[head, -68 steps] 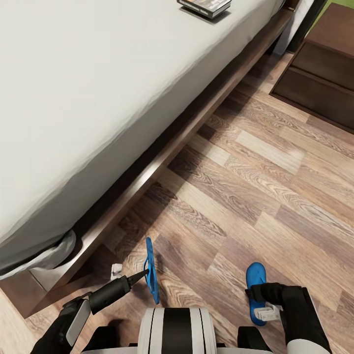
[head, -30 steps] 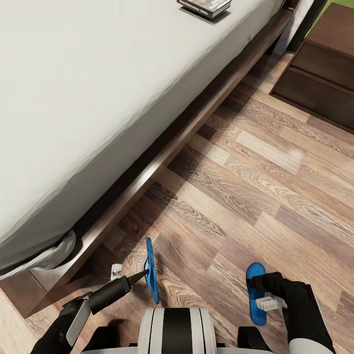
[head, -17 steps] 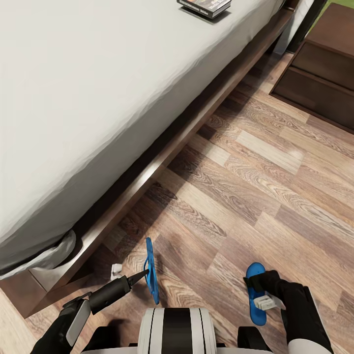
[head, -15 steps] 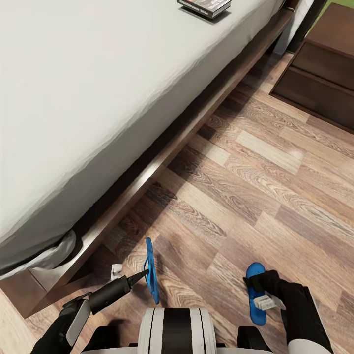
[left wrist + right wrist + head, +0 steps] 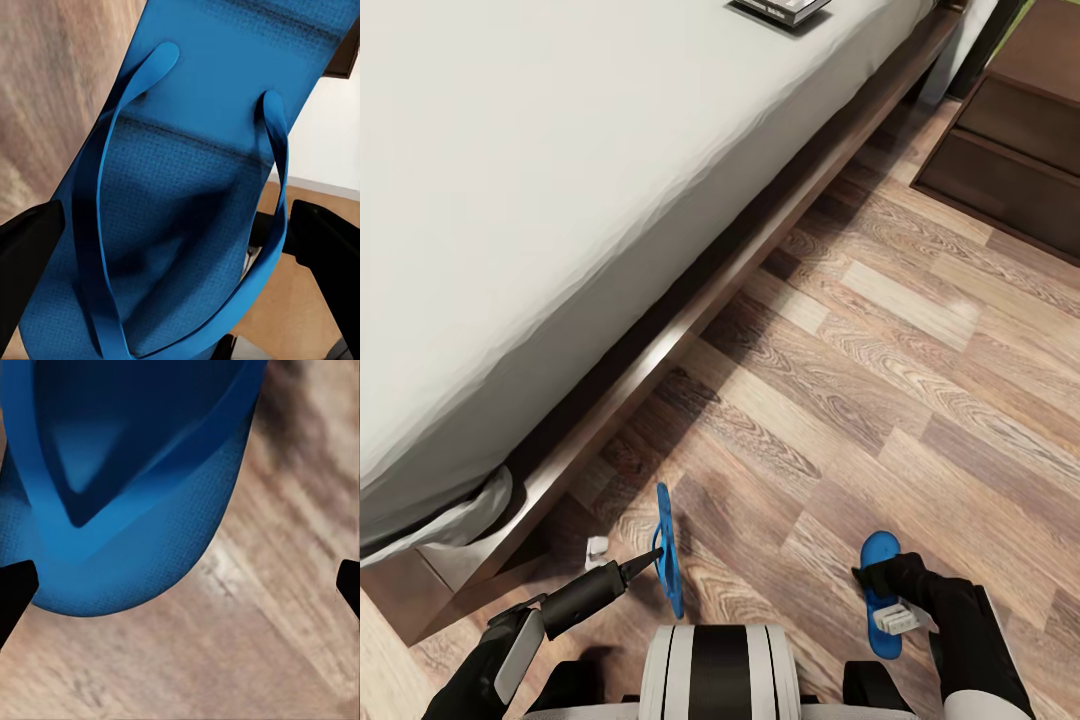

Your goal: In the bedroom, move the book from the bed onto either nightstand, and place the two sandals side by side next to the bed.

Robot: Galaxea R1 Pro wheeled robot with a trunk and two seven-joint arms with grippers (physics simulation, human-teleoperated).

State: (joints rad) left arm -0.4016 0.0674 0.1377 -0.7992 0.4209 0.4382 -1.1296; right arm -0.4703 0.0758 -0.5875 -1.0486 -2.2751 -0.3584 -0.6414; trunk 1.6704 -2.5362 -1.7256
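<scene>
Head view: low over plank floor (image 5: 920,330), beside the bed (image 5: 510,200) with its off-white mattress and dark wooden side rail. Far up on the mattress near the picture's upper edge, the book (image 5: 780,8), only partly in frame. At upper right, the nightstand (image 5: 1010,150) with two drawer fronts, well apart from both grippers. Near the bottom, left gripper (image 5: 658,553) pinching the first blue sandal (image 5: 668,548), held on edge, sole upright, close to the bed rail. Left wrist view: same sandal (image 5: 180,195) close up, thong straps facing the camera, dark fingers (image 5: 26,255) pressed at either side of it. Further right in the head view, right gripper (image 5: 872,582) low over the second sandal (image 5: 880,590), lying flat on the floor, toe end pointing away from the robot. Right wrist view: rounded end of that sandal (image 5: 120,487) just ahead, fingertips (image 5: 13,585) spread wide at the picture's two edges, not closed on it. Two sandals apart, not side by side.
</scene>
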